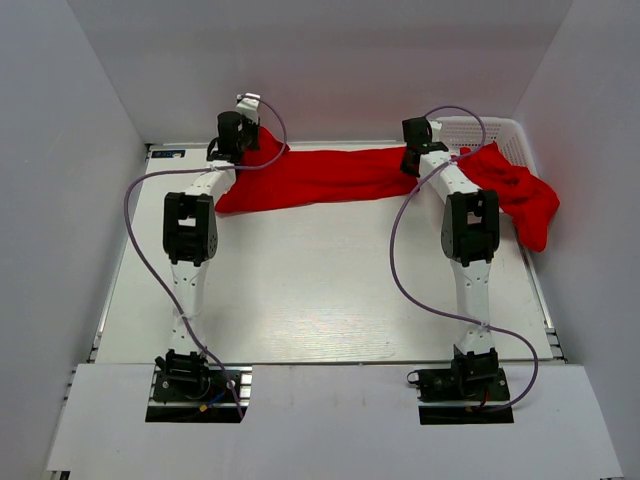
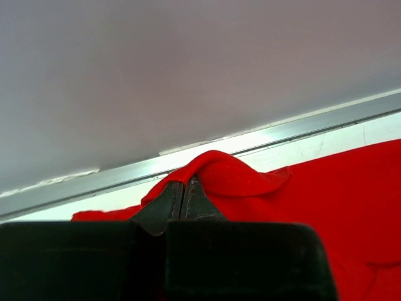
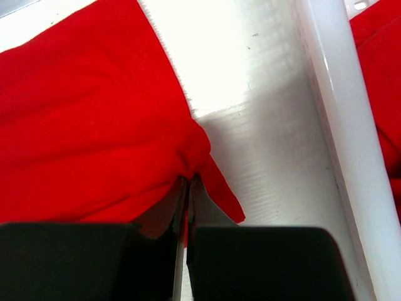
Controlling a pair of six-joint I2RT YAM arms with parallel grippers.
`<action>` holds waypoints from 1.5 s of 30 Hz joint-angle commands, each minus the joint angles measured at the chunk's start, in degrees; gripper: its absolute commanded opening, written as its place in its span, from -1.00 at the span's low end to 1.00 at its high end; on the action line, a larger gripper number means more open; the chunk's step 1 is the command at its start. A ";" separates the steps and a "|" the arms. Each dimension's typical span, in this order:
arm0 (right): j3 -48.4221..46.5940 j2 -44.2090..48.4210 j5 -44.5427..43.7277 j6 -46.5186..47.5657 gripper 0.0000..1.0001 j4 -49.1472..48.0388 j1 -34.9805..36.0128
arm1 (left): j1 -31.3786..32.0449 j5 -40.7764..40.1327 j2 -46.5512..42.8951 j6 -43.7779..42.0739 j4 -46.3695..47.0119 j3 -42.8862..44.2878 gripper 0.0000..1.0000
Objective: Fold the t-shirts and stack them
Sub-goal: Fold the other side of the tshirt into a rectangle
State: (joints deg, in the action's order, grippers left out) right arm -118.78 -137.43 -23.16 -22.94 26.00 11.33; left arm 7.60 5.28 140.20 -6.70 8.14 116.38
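We see the red t-shirt [image 1: 320, 175] as soft, matt cloth with a fine knit. The left hand [image 2: 183, 185] and right hand [image 3: 188, 183] have matt black plastic fingers. The bench [image 1: 320, 290] looks smooth, white and faintly glossy. The basket [image 1: 500, 130] is shiny white plastic, and the far rail [image 2: 282, 133] is dull metal.

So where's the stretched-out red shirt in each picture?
Top external: stretched t-shirt across the far end of the table.
Left wrist: right side, pinched in the left gripper.
Right wrist: left side, pinched in the right gripper.
Shared landmark: the white table under it.
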 commanded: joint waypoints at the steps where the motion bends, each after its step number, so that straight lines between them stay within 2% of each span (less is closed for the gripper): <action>1: -3.39 -1.18 0.04 0.17 -1.00 0.27 -0.70 | -0.39 3.51 0.42 -0.68 5.91 2.63 -1.00; 12: -4.97 -1.96 0.13 0.18 -1.00 3.35 -1.05 | -1.44 -0.44 3.68 3.88 11.19 2.02 -1.00; 16: -5.84 -2.67 0.65 0.87 -0.63 2.48 -1.31 | -1.97 -2.37 4.20 4.41 11.19 1.48 -1.00; 18: -6.64 -2.93 1.27 2.02 -0.59 1.52 -1.31 | -2.50 -3.26 4.20 5.12 11.72 0.87 -0.99; 19: -6.46 -3.11 6.41 5.15 -0.55 -0.49 -1.23 | -2.50 -4.21 4.20 5.12 11.72 0.87 -0.95; 20: -6.11 -2.94 7.68 8.06 -0.43 -2.60 -1.23 | -2.50 -5.62 4.20 6.51 11.72 0.87 -0.89; 21: -6.11 -2.76 8.12 8.26 -0.30 -3.92 -1.23 | -3.11 -5.63 4.20 7.05 11.72 0.87 -0.68; 22: -5.94 -2.67 11.52 10.26 0.03 -4.46 -1.23 | -3.11 -5.63 4.20 7.57 11.72 0.87 -0.35; 23: -6.11 -2.50 11.90 10.54 0.20 -5.16 -1.23 | -3.11 -5.63 4.20 7.58 11.20 0.87 0.23; 24: -5.94 -2.15 11.91 10.55 0.30 -5.43 -1.14 | -3.11 -5.63 4.20 7.58 11.19 0.87 0.99; 27: -3.66 -0.13 13.75 12.30 0.35 -6.57 -0.87 | -3.64 -5.63 2.80 8.19 10.14 1.40 1.00; 29: -1.64 2.16 16.12 13.36 0.52 -8.15 -0.79 | -3.64 -6.25 2.19 8.19 9.52 1.40 1.00; 30: -0.50 2.68 16.56 13.53 0.52 -8.85 -0.61 | -3.64 -6.25 2.18 8.19 8.74 1.40 1.00; 31: 0.47 3.12 19.44 14.58 0.65 -9.21 -0.52 | -3.64 -6.25 0.88 8.72 7.86 1.40 1.00; 35: 0.92 4.97 19.82 15.82 0.81 -9.39 0.18 | -4.17 -6.25 -2.02 8.72 6.01 0.08 1.00; 42: -0.66 6.12 12.27 17.40 0.81 -7.63 1.15 | -4.17 -4.31 -6.95 8.72 1.97 -5.36 1.00; 45: 0.39 7.17 9.37 17.14 0.81 -6.58 1.23 | -4.17 -3.61 -9.68 9.24 1.00 -10.36 1.00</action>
State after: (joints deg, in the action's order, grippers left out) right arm -117.84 -134.87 -9.52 -6.83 19.55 12.51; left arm 3.57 0.21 137.69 1.58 11.07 109.58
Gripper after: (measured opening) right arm 0.904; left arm 0.992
